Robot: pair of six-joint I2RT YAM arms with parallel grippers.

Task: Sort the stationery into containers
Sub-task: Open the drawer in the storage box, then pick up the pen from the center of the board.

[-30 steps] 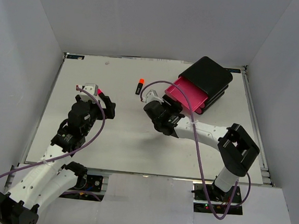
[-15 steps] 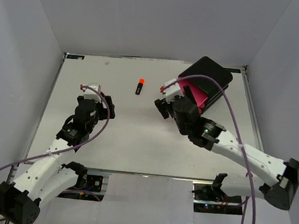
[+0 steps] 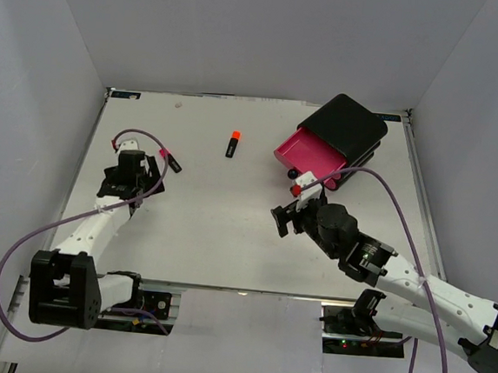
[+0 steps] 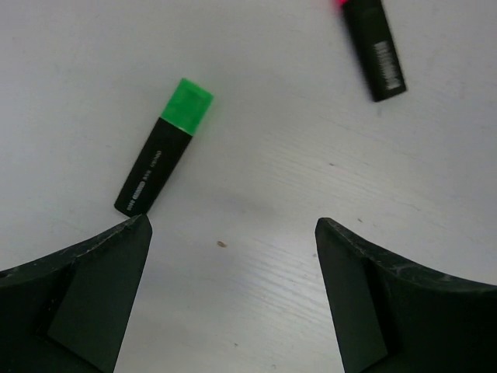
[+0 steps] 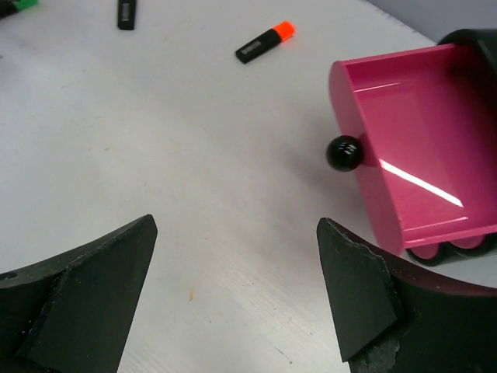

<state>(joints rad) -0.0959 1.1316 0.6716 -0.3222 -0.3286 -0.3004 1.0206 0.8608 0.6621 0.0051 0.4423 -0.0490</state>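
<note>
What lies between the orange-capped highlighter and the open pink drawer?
Only bare table separates the highlighter from the drawer, per the top view.

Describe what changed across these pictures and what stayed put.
The right gripper drew back from the drawer, open and empty. The left gripper shifted left. The drawer stayed open; the orange highlighter did not move.

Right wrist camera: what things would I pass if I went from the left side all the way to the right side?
Going right: green cap in the top corner → black marker body → orange-capped highlighter → black knob → pink drawer, pulled open.
</note>
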